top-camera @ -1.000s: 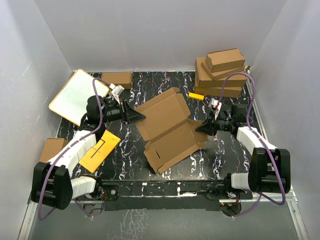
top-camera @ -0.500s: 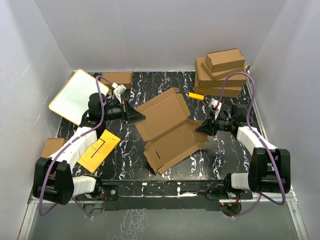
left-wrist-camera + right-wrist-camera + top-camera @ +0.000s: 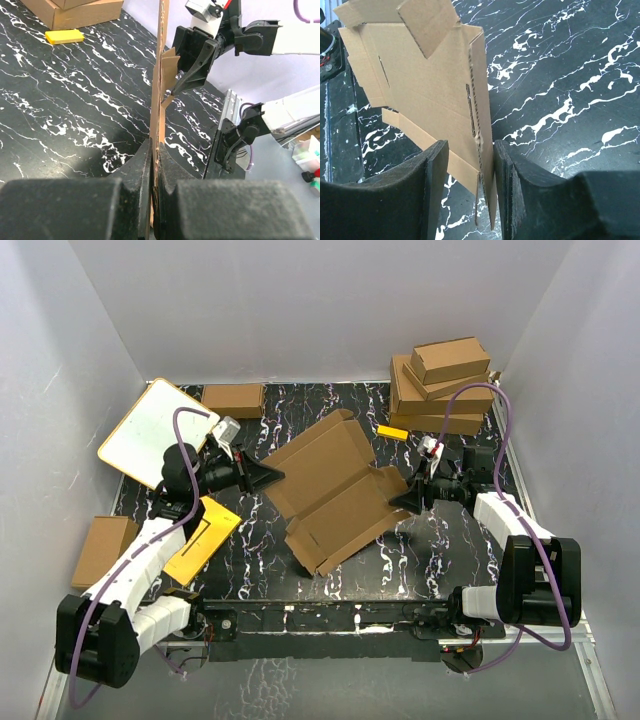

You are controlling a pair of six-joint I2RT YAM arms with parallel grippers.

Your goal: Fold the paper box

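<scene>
Paper box (image 3: 335, 490) lies open at mid-table (image 3: 450, 550) between both arms. Left gripper (image 3: 155, 152) is clamped on its left edge; right gripper (image 3: 468, 147) jaws stand apart, straddling the opposite edge.

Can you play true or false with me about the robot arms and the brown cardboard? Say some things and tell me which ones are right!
1. The left gripper is pinching an edge of the paper box. True.
2. The right gripper is squeezed tight on the cardboard. False: its jaws stand apart, with a cardboard edge between them.
3. The paper box is folded up and closed. False: it is an open sheet with flaps sticking out.
4. A stack of brown boxes stands in the far right corner. True.
5. The little yellow block lies on top of the paper box. False: it lies on the table, beside the stack.
</scene>
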